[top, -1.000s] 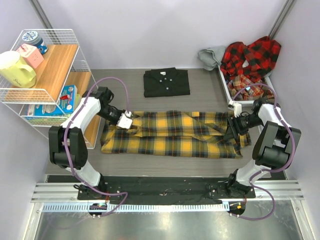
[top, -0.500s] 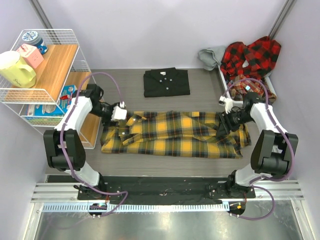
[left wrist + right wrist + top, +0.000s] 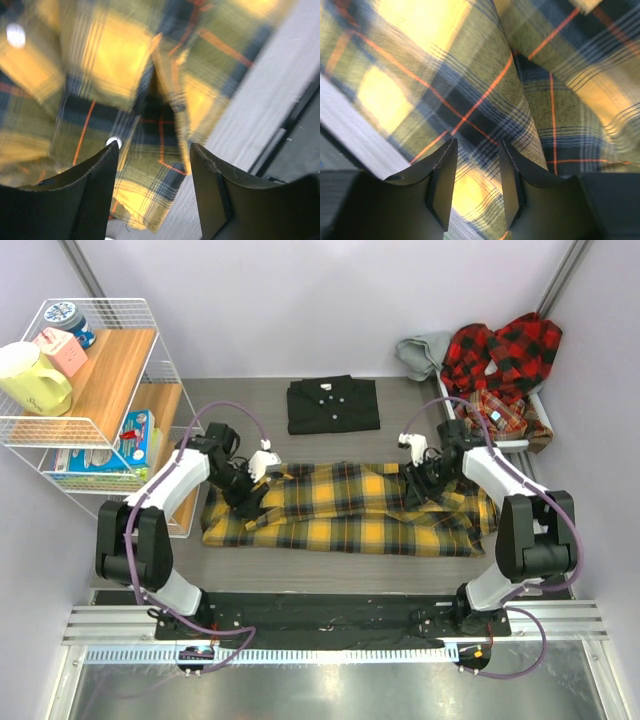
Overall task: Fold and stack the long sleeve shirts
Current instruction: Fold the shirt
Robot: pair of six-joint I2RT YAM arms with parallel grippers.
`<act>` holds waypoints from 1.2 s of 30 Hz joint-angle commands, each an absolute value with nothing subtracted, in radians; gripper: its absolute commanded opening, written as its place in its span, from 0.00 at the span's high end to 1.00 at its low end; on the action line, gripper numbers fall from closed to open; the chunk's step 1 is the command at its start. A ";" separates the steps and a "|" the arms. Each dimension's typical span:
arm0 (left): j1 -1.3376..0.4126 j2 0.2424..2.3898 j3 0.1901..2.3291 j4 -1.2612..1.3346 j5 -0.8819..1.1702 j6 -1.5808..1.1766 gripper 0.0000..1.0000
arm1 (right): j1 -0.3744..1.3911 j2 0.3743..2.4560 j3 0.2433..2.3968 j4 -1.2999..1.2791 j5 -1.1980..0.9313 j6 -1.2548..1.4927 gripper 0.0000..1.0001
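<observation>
A yellow-and-black plaid shirt (image 3: 340,510) lies spread sideways across the middle of the table. My left gripper (image 3: 249,490) hovers over its left end, open; in the left wrist view the left gripper (image 3: 153,172) has a loose plaid flap (image 3: 150,190) and bare table below the gap. My right gripper (image 3: 421,482) is low over the shirt's upper right part, open; in the right wrist view the right gripper (image 3: 476,175) has its jaws a narrow gap apart above flat plaid fabric. A folded black shirt (image 3: 333,404) lies behind. Red plaid shirts (image 3: 500,358) are heaped at back right.
A wire shelf (image 3: 100,390) with a mug (image 3: 30,378), tins and boxes stands at the left, close to my left arm. A white bin (image 3: 455,418) under the red heap and a grey cloth (image 3: 422,352) sit at back right. A metal rail (image 3: 330,625) runs along the front.
My left gripper has opened, let go of the yellow shirt's left end and swung back over it. My right gripper moved left along the shirt's upper edge, its jaws narrowing.
</observation>
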State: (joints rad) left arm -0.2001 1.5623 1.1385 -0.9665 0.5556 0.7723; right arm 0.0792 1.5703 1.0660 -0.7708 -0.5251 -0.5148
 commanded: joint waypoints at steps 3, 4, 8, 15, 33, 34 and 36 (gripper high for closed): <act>-0.235 1.650 1.088 -0.805 0.246 0.600 0.45 | 0.087 1.632 1.000 -0.686 -0.368 -0.489 0.58; -0.236 1.678 1.083 -0.807 0.224 0.613 0.45 | 0.089 1.640 0.996 -0.687 -0.354 -0.491 0.58; -0.241 1.720 1.033 -0.821 0.105 0.687 0.45 | 0.094 1.646 0.973 -0.707 -0.345 -0.488 0.57; -0.256 1.628 1.038 -0.974 0.153 0.810 0.44 | 0.065 1.549 1.090 -0.850 -0.354 -0.486 0.43; -0.396 1.660 1.381 -0.821 0.288 0.729 0.19 | -0.394 1.381 1.181 -1.055 -0.420 -0.623 0.47; -0.399 1.704 1.382 -0.816 0.279 0.718 0.19 | -0.444 1.379 1.181 -1.080 -0.422 -0.636 0.48; -0.409 1.756 1.393 -0.819 0.230 0.704 0.25 | -0.511 1.377 1.193 -1.115 -0.436 -0.689 0.49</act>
State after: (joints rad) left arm -0.3878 1.6524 1.3685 -0.8436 0.2699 0.7345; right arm -0.4065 1.4220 1.1831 -1.0264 -0.4114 -0.5873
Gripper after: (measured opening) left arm 0.800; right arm 0.518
